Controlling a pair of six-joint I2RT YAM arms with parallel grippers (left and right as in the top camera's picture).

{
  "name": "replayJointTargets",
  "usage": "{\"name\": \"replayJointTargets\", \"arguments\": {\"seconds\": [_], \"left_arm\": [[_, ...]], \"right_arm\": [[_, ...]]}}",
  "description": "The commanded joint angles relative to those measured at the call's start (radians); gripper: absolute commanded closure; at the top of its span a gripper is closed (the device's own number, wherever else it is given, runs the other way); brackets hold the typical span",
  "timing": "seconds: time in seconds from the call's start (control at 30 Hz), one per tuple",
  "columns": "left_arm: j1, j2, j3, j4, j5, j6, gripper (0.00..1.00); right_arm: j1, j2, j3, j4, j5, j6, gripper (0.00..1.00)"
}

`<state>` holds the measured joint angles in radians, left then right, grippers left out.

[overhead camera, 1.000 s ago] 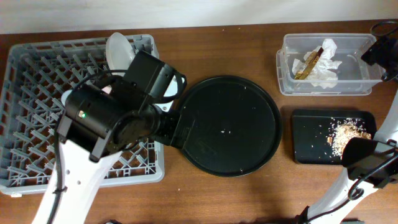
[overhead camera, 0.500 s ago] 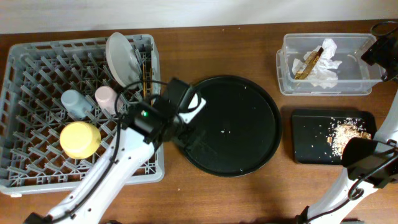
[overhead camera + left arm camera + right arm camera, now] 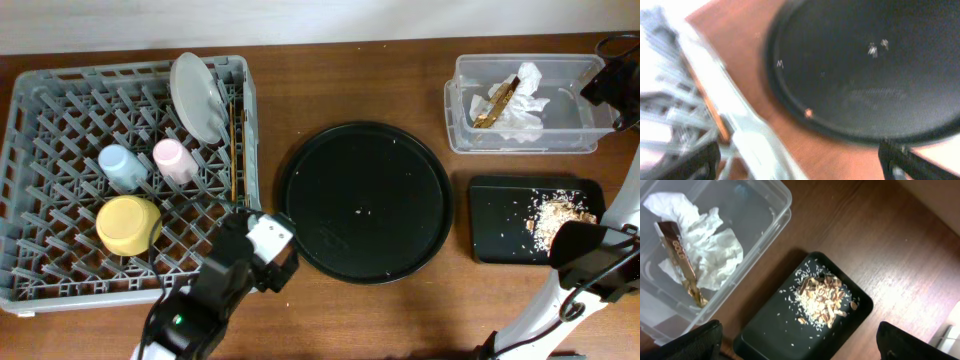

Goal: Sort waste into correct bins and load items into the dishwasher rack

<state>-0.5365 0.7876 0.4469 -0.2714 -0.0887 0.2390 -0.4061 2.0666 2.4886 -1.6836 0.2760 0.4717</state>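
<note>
The grey dishwasher rack (image 3: 60, 110) holds the pale grey plate (image 3: 197, 95) on edge, the light-blue cup (image 3: 122, 167), the pink cup (image 3: 175, 160), the yellow bowl (image 3: 128, 224) and the chopsticks (image 3: 235, 150). The clear tub (image 3: 460, 100) holds the white napkin (image 3: 525, 105) and the tan-gold wrapper (image 3: 495, 102). The shallow black tray (image 3: 495, 225) holds the food scraps (image 3: 560, 212). My left gripper (image 3: 272, 245) is open and empty, low by the rack's front right corner. My right gripper (image 3: 800, 345) is open and empty, high above the black tray (image 3: 765, 332) and its scraps (image 3: 822, 297).
The large round black tray (image 3: 365, 202) lies between the rack and the bins, with a few crumbs on it. It fills the left wrist view (image 3: 865, 65), beside the rack's edge (image 3: 755, 145). The right arm stands along the table's right edge.
My left arm has pulled back from over the rack toward the table's front edge, uncovering the cups, bowl and plate. The right arm has not moved.
</note>
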Motion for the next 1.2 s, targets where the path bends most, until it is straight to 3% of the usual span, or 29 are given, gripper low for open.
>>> {"name": "replayJointTargets", "arguments": {"seconds": [0.0,0.17,0.5,0.63,0.87,1.17], "left_arm": [[0.109,-0.221,-0.190,0.183,-0.002,-0.144,0.01],[0.214,-0.462,-0.327,0.211,-0.002,-0.156,0.01],[0.475,-0.598,-0.439,0.260,0.003,-0.161,0.01],[0.547,-0.681,-0.439,0.207,0.002,-0.159,0.01],[0.592,-0.782,-0.439,0.195,0.022,-0.156,0.01],[0.592,-0.783,-0.438,0.195,0.021,-0.156,0.01]], "right_arm": [[0.000,0.003,0.000,0.000,0.013,0.008,0.01],[0.000,0.003,0.000,0.000,0.013,0.008,0.01],[0.000,0.003,0.000,0.000,0.013,0.008,0.01],[0.000,0.003,0.000,0.000,0.013,0.008,0.01],[0.000,0.003,0.000,0.000,0.013,0.008,0.01],[0.000,0.003,0.000,0.000,0.013,0.008,0.01]]}}
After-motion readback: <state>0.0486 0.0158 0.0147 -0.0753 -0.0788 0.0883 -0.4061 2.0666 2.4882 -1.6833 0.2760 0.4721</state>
